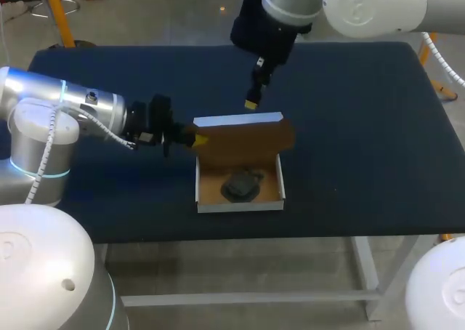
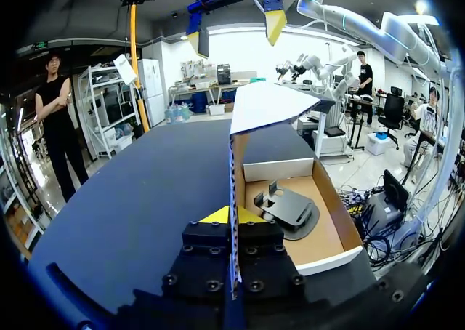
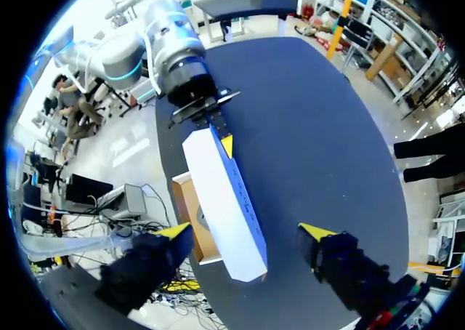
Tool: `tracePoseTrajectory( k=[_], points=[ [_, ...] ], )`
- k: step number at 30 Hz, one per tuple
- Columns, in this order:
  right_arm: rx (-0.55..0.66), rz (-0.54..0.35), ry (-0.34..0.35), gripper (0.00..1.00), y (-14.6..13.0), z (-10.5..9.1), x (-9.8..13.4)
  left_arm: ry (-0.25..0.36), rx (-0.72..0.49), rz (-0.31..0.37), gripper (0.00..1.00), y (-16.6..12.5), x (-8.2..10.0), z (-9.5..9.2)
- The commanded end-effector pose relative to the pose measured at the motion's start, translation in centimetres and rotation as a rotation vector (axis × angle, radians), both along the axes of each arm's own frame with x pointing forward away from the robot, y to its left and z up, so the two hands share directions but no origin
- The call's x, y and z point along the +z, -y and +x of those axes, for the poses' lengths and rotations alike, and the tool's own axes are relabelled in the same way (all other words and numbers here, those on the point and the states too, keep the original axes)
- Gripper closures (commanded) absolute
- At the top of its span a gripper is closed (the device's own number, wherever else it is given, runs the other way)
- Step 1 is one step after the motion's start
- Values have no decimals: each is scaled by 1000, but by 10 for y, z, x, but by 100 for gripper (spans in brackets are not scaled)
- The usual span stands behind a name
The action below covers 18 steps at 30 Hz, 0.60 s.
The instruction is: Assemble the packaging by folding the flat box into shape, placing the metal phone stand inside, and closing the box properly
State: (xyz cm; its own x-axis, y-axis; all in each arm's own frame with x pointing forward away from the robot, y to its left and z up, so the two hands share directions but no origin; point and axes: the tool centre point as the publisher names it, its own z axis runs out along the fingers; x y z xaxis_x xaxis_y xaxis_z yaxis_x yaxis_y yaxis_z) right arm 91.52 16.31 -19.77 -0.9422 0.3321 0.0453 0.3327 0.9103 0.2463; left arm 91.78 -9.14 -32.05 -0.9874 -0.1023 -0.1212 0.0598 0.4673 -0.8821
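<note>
The cardboard box (image 1: 240, 205) sits mid-table with its lid (image 1: 247, 135) standing up at the back. The dark metal phone stand (image 1: 242, 185) lies inside the tray. My left gripper (image 1: 199, 138) comes in from the left and is shut on the lid's left edge. In the left wrist view its yellow tips (image 2: 234, 215) pinch the edge, with the lid (image 2: 265, 105) rising ahead and the stand (image 2: 288, 209) in the tray beside it. My right gripper (image 1: 252, 103) hangs open just above the lid's top edge. In the right wrist view its fingers (image 3: 245, 234) straddle the white lid (image 3: 218, 184) without touching.
The dark blue table (image 1: 363, 141) spreads wide to the right of and behind the box. A strip of it lies in front of the box up to the front edge (image 1: 290, 235). My left arm (image 1: 80, 112) lies low across the left side.
</note>
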Motion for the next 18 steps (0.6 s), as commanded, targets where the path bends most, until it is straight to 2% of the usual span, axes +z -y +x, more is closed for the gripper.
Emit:
tracePoseTrajectory(
  k=[1,6,9,18],
  points=[
    [-19,-25,-10,0,4,-1,0,44,23,23,100,4,-5,4],
    [-141,-92,-26,0,13,0,-2,121,45,43,100,6,-8,2],
    [-204,-102,-37,0,18,0,-4,150,45,43,100,5,-9,1],
    [-264,-89,-60,0,26,-6,-6,208,33,29,100,3,-5,-7]
  ],
)
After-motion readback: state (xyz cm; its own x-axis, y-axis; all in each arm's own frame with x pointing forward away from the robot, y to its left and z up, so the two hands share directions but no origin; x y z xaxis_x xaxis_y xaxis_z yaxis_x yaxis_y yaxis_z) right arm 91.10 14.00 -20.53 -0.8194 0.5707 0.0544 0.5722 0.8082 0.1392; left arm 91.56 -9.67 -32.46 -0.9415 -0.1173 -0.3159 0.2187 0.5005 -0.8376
